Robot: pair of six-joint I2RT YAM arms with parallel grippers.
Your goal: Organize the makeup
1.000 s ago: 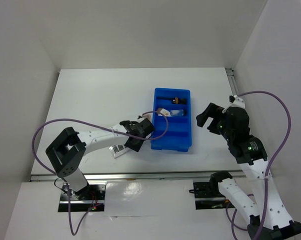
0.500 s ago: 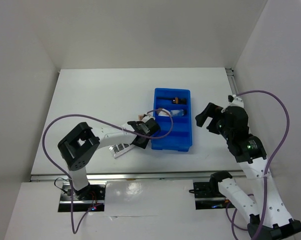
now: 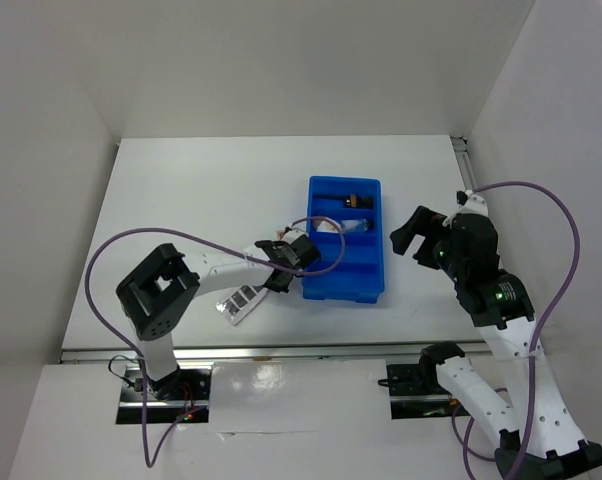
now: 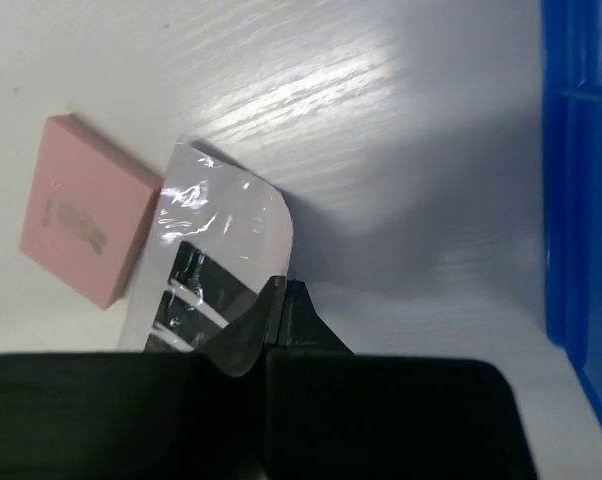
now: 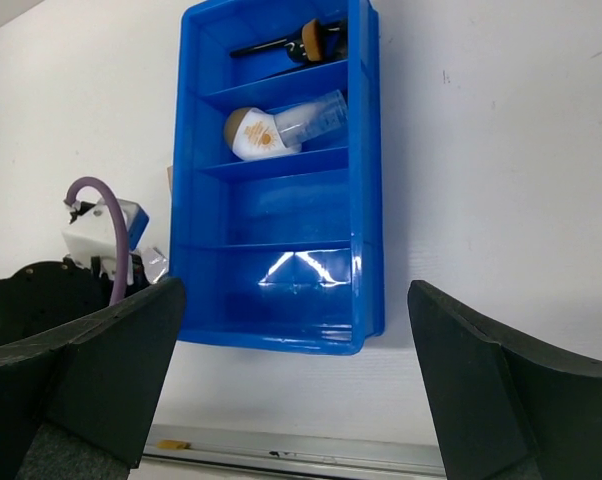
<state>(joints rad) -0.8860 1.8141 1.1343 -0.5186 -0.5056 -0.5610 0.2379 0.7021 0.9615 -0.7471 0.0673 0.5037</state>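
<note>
Left claw (image 4: 281, 300) is pinched together on the corner of the white strip palette (image 4: 216, 270), down on the desk (image 4: 381, 120). The pink compact (image 4: 86, 225) lies just left of the claw, right beside the palette. The blue tray (image 4: 581, 200) sits off to the claw's right. Right claw (image 3: 413, 238) hangs with its jaws wide apart and nothing between them. Ahead of it, in the tray's two farthest compartments, are a white-tan oval (image 5: 256, 135) and a black brush (image 5: 301, 40).
</note>
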